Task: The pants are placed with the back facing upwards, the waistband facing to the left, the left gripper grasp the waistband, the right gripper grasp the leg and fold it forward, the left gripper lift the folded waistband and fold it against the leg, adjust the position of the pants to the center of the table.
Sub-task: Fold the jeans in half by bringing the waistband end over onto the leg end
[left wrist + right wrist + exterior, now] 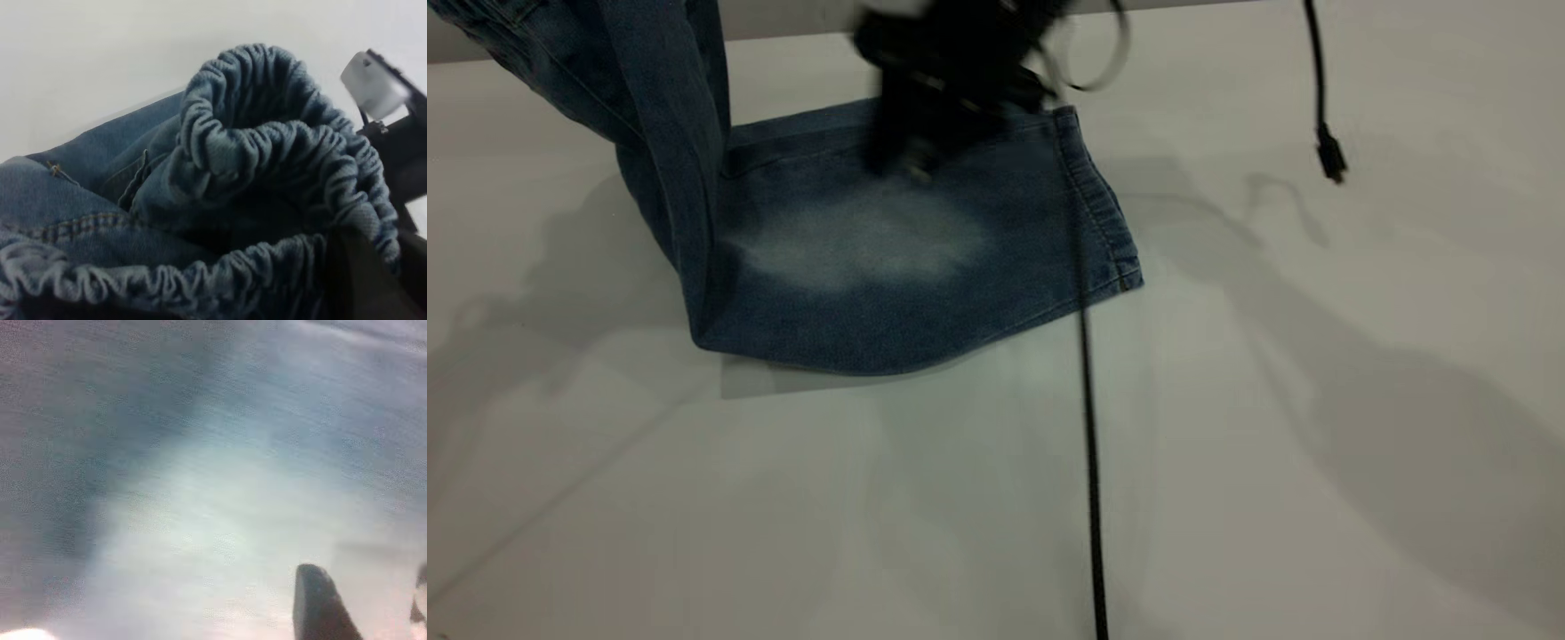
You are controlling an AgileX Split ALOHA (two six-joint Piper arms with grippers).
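Note:
The blue denim pants [889, 267] lie partly on the white table [1316, 444]. Their left part is raised off the surface toward the upper left. The leg [871, 240] with the pale oval fade lies flat, its hem [1107, 222] to the right. The gathered waistband [267, 133] is bunched up in the left wrist view, and my left gripper [387, 257] is shut on it; this gripper is out of the exterior view. My right gripper [911, 160] hovers blurred over the leg's far edge. Its fingers [320, 607] stand open just above the faded cloth [200, 520].
A black cable [1089, 462] runs from the leg's hem down to the near table edge. Another cable with a plug [1330, 158] dangles at the far right. The right arm's silver-grey cylinder [373, 83] shows beyond the waistband.

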